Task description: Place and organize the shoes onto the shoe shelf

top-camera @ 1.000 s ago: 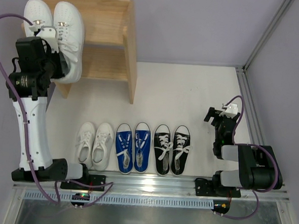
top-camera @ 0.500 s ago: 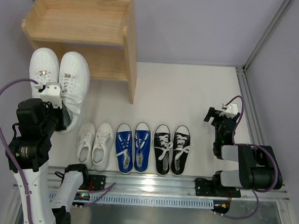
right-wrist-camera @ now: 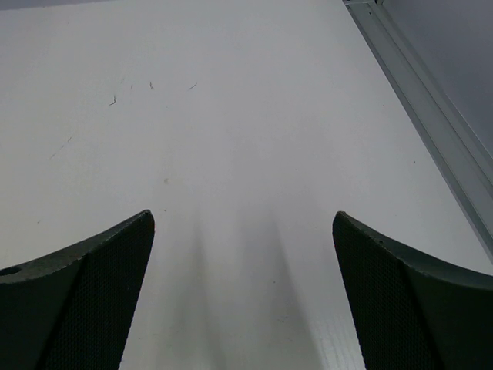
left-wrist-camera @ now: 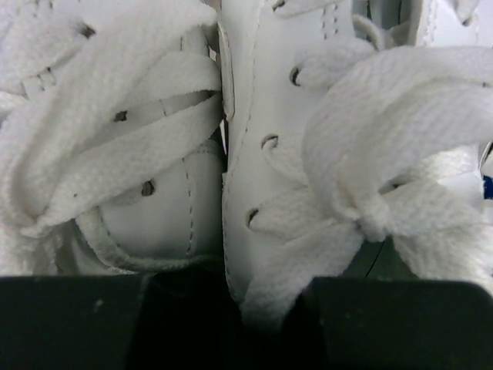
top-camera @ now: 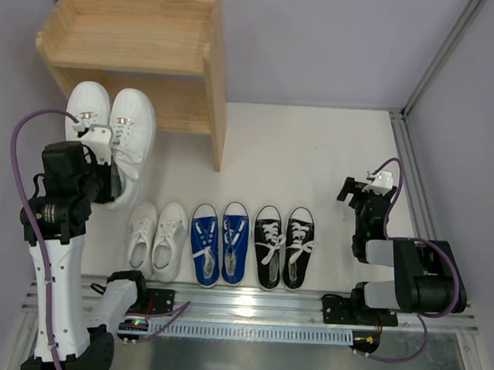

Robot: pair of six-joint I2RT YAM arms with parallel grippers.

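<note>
Top external view: my left gripper (top-camera: pixel 98 147) pinches the all-white lace-up sneaker pair (top-camera: pixel 132 123) together, just before the light-wood two-tier shoe shelf (top-camera: pixel 130 31), where no shoe shows. A second white pair (top-camera: pixel 156 238), blue canvas pair (top-camera: pixel 218 244) and black canvas pair (top-camera: pixel 283 248) wait; my right gripper (top-camera: pixel 369 187) is spread, empty.

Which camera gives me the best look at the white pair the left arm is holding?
Top external: the right white shoe shows nearly whole and the left about half, side by side, in front of the shelf. Left wrist shows only their laces and inner sides close up; right wrist shows only table.
</note>
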